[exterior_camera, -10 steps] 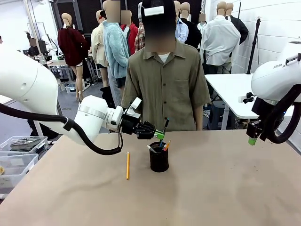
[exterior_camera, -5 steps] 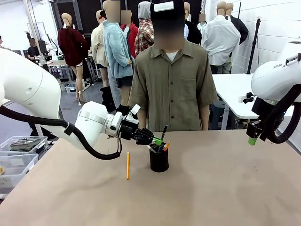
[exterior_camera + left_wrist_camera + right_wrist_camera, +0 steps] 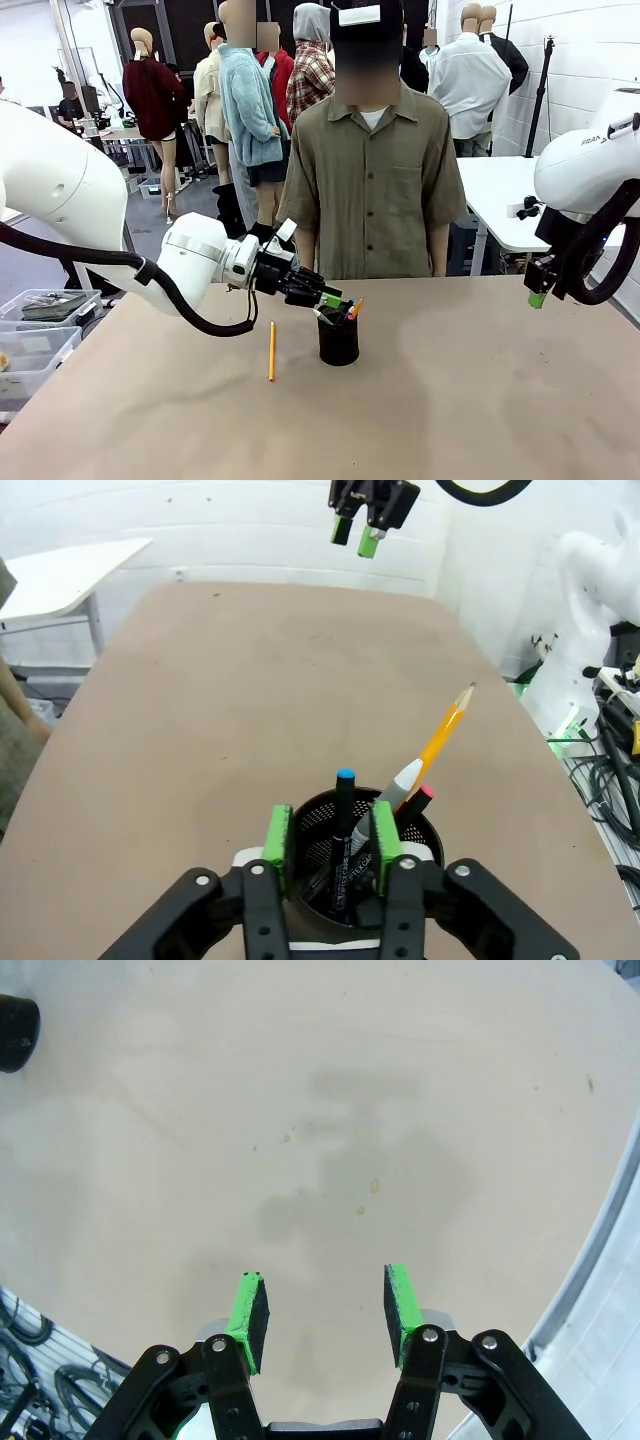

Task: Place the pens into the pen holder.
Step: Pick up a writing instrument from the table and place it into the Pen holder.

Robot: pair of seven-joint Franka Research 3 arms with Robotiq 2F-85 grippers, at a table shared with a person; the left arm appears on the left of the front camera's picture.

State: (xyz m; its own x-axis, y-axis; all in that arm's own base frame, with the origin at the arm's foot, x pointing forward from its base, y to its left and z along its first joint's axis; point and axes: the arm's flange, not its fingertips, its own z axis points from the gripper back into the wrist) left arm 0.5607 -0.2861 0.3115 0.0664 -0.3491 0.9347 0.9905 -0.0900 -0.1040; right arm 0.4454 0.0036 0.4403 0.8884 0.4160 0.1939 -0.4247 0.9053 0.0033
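Letting go of a dark pen (image 3: 345,820), the left gripper (image 3: 338,300) sits low over the black mesh pen holder (image 3: 338,340) near the middle of the table (image 3: 450,400).

A second ago this gripper was clamped on the pen, which stuck up above the holder. It has since dropped to the rim, and its green pads (image 3: 278,842) stand apart on either side of the pen without touching it. The pen now stands inside the holder beside an orange pencil (image 3: 440,740), a whitish pen (image 3: 400,785) and a pink-tipped one (image 3: 425,793). A yellow pencil (image 3: 271,351) lies flat on the table just left of the holder, where it was before. The right gripper (image 3: 537,298) has not moved: it hangs at the table's right edge, jaws apart and empty. A person (image 3: 372,170) stands behind the far side.
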